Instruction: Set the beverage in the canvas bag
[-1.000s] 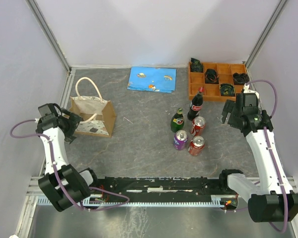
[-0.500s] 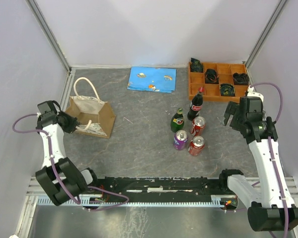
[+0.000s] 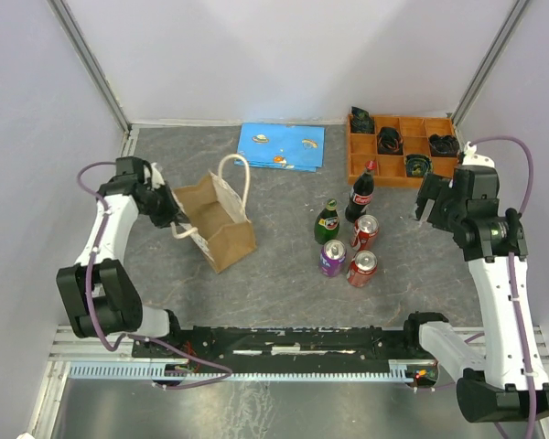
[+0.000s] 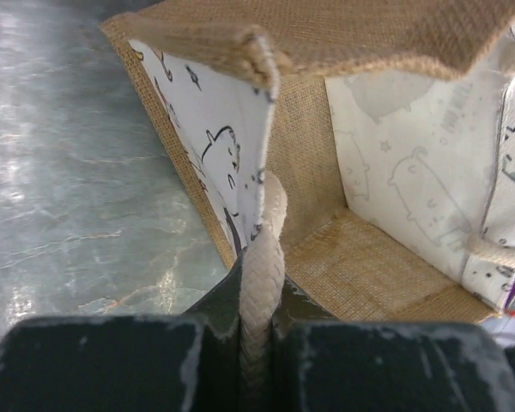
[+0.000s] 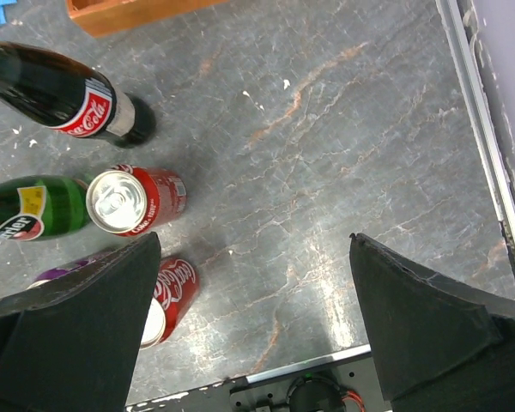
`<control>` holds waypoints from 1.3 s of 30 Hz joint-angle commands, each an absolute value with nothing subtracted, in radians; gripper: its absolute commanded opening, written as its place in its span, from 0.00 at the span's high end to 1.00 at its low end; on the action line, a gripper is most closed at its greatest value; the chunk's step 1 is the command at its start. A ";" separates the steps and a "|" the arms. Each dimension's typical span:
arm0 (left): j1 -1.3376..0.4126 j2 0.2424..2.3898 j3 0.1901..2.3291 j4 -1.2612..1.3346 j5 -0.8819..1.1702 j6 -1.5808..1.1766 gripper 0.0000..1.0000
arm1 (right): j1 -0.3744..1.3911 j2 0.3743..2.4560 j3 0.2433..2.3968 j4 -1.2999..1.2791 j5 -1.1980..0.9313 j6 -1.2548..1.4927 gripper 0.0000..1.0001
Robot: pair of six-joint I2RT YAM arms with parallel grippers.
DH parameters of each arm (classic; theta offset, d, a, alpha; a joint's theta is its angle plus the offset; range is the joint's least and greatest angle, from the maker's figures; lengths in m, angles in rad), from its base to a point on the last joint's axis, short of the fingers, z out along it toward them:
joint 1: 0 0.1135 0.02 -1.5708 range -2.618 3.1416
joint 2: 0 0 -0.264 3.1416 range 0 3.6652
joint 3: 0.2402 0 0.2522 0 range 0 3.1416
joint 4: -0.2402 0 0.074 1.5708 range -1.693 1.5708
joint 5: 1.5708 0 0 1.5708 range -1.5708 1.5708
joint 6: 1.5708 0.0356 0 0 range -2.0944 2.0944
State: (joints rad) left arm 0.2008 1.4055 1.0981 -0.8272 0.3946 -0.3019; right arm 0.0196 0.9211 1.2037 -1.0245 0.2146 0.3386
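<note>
Grey tabletop (image 3: pixel 274 261) with Coca-Cola bottle (image 3: pixel 360 191)

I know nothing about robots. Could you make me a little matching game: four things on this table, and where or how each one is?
Things:
1. left gripper
2. right gripper
3. tray
4. purple can

States:
a. open, empty
b. far right corner
c. upright, just nearer than the green bottle
d. shut on the rope handle of the bag

Pairs: 1-d, 2-a, 3-b, 4-c
</note>
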 commanded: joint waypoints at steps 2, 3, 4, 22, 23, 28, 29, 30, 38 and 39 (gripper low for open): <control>0.064 1.432 1.136 -0.859 0.385 -0.174 0.97 | 0.024 0.947 1.308 -1.063 0.177 0.312 0.01; 0.036 1.438 1.136 -0.854 0.377 -0.167 0.97 | 0.024 0.949 1.314 -1.066 0.169 0.310 0.01; 0.011 1.449 1.137 -0.847 0.371 -0.163 0.97 | 0.024 0.949 1.321 -1.068 0.162 0.308 0.01; -0.287 1.546 1.262 -0.827 0.358 -0.140 0.97 | 0.025 0.970 1.359 -1.096 0.128 0.306 0.03; -0.301 1.547 1.264 -0.827 0.361 -0.140 0.97 | 0.025 0.967 1.357 -1.098 0.129 0.308 0.03; -0.371 1.544 1.261 -0.830 0.367 -0.146 0.97 | 0.025 0.960 1.346 -1.104 0.126 0.316 0.03; -0.381 1.545 1.259 -0.829 0.368 -0.150 0.97 | 0.025 0.959 1.343 -1.106 0.123 0.316 0.03; -0.390 1.545 1.257 -0.830 0.369 -0.152 0.97 | 0.026 0.958 1.340 -1.107 0.121 0.316 0.03; -0.435 1.537 1.249 -0.821 0.379 -0.173 0.97 | 0.026 0.983 1.298 -1.121 0.084 0.322 0.04; -0.440 1.536 1.250 -0.819 0.378 -0.173 0.97 | 0.026 0.987 1.292 -1.121 0.080 0.323 0.04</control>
State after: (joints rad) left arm -0.4168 1.5452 1.2285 -0.8310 0.3481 -0.1829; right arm 0.0200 0.9752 1.3106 -1.1175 0.1074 0.3172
